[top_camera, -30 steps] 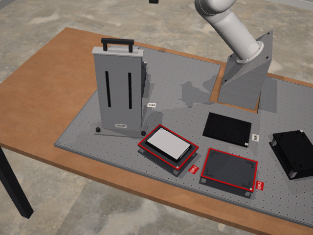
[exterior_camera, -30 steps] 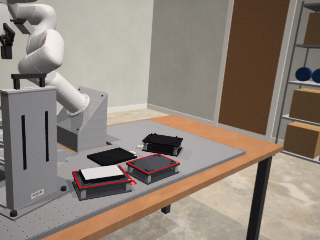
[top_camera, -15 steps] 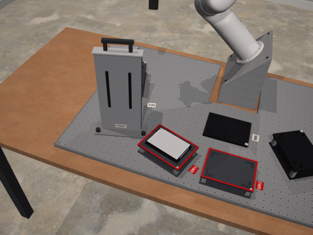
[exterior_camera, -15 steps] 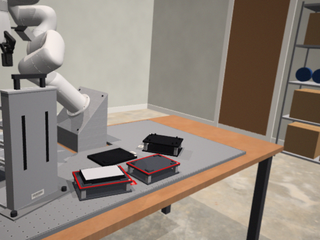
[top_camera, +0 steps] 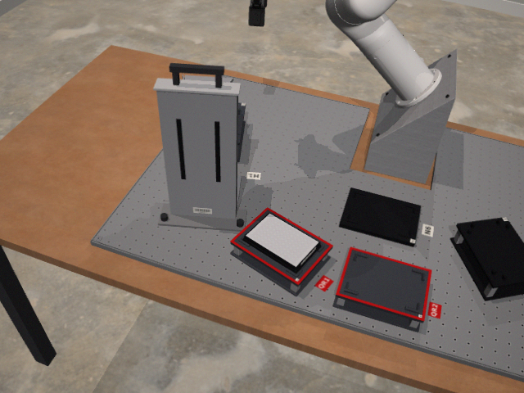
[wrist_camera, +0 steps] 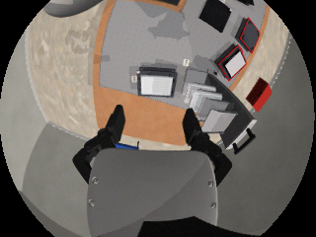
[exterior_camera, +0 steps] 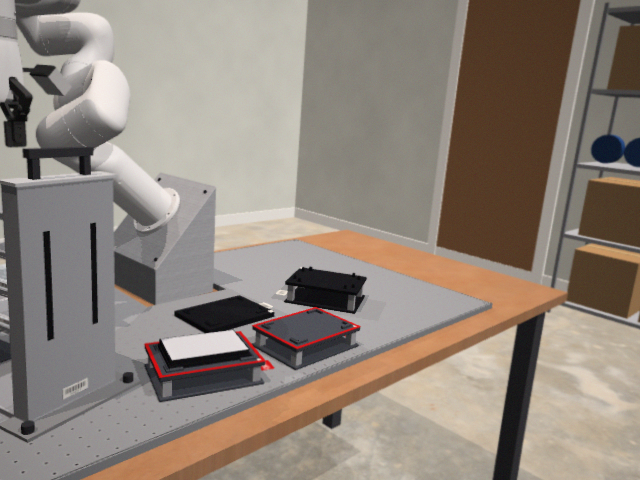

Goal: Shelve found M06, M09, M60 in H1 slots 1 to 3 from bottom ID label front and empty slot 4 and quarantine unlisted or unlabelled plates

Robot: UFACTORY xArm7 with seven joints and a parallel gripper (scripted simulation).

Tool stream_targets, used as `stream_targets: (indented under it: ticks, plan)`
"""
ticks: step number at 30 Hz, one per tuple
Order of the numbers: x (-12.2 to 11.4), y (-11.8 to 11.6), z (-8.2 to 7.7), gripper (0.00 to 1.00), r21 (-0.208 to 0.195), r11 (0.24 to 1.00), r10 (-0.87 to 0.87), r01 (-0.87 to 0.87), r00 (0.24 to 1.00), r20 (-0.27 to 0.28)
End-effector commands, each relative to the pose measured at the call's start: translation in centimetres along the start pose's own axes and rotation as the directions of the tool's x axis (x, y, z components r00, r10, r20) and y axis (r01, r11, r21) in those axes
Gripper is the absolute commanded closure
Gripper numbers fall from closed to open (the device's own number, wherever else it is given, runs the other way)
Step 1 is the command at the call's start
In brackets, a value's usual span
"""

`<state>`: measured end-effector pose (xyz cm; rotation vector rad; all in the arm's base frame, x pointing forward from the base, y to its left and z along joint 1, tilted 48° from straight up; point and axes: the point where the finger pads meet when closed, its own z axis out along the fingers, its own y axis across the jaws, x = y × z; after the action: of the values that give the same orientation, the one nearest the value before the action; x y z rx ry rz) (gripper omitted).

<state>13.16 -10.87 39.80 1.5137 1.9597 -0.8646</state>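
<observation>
The grey plate hotel H1 (top_camera: 198, 147) stands on the left of the perforated base; the top and exterior views show only its slotted back wall, so its slots are hidden there. In the wrist view the hotel (wrist_camera: 212, 107) is seen from above, with pale plate or shelf edges showing at its front; no labels can be read. A white-topped plate (wrist_camera: 157, 83) lies on a nest in front of the hotel. Another white-topped plate (top_camera: 281, 241) sits inside the red-framed nest QR1. My gripper (top_camera: 256, 12) hangs high to one side of the hotel, open and empty; it also shows in the wrist view (wrist_camera: 153, 125).
The red-framed nest QR2 (top_camera: 384, 282) is empty. The flat black nest N6 (top_camera: 380, 215) lies behind it. A raised black nest (top_camera: 493, 258) stands at the right. The arm's grey base (top_camera: 408, 135) is behind them. A red object (wrist_camera: 259, 94) lies beyond the hotel in the wrist view.
</observation>
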Motion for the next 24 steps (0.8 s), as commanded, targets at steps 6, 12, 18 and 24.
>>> stream_targets:
  ticks: [6, 12, 18, 24]
  plan:
    - [-0.1, 0.0, 1.4, 0.0, -0.001, 1.0, 0.0, 0.0, 1.0, 0.003]
    - [-0.1, 0.0, 2.2, 0.0, -0.001, 1.0, 0.0, 0.0, 1.0, 0.003]
    - [-0.1, 0.0, 3.1, 0.0, -0.001, 1.0, 0.0, 0.0, 1.0, 0.003]
    - [-0.1, 0.0, 4.1, 0.0, -0.001, 1.0, 0.0, 0.0, 1.0, 0.003]
